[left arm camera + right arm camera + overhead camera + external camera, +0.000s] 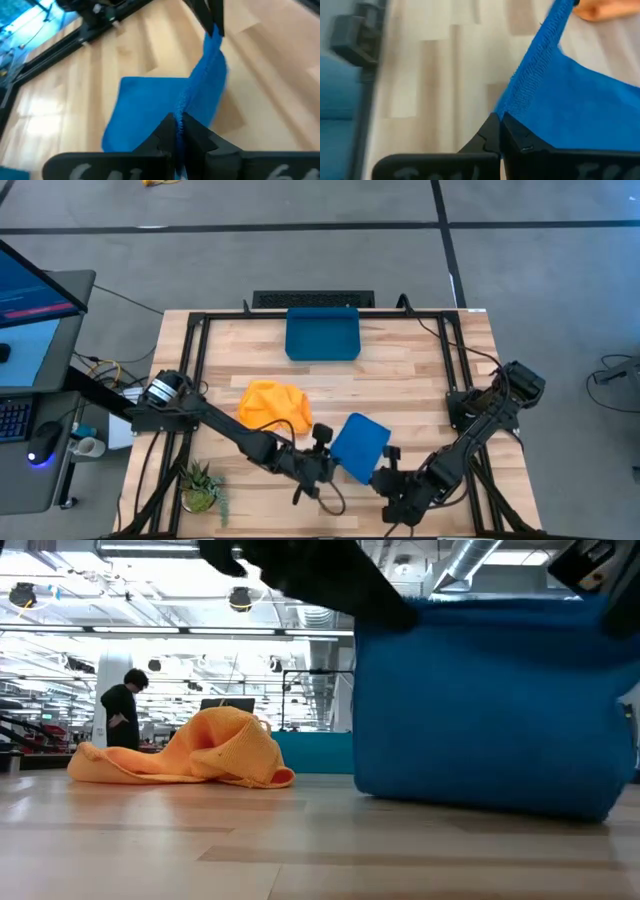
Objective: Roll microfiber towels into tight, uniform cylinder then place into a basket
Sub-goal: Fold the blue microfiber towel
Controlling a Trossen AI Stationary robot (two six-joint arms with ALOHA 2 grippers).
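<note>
The blue towel (358,446) is held up at the table's near side between my two grippers, its far part lying on the wood. My left gripper (325,465) is shut on its near left corner; my right gripper (385,477) is shut on its near right corner. In the low view the blue towel (490,705) hangs as a wide sheet. The yellow-orange towel (272,406) lies crumpled on the table, left of the blue one. The dark blue basket (322,334) stands at the far edge, centre. My left gripper pinches the blue towel's stitched edge at one near corner (183,107) between its two fingers. The edge runs taut from there to my right gripper, and the cloth hangs below it onto the table. My right gripper pinches the blue towel's stitched edge at the other near corner (512,107) between its two fingers. The edge runs taut away from the fingers toward my left gripper, and the cloth slopes down to the table.
A small potted plant (203,485) stands at the near left corner. A black frame (190,340) runs round the table's edges. A black keyboard-like bar (312,299) lies behind the basket. A person (122,705) stands far off in the room.
</note>
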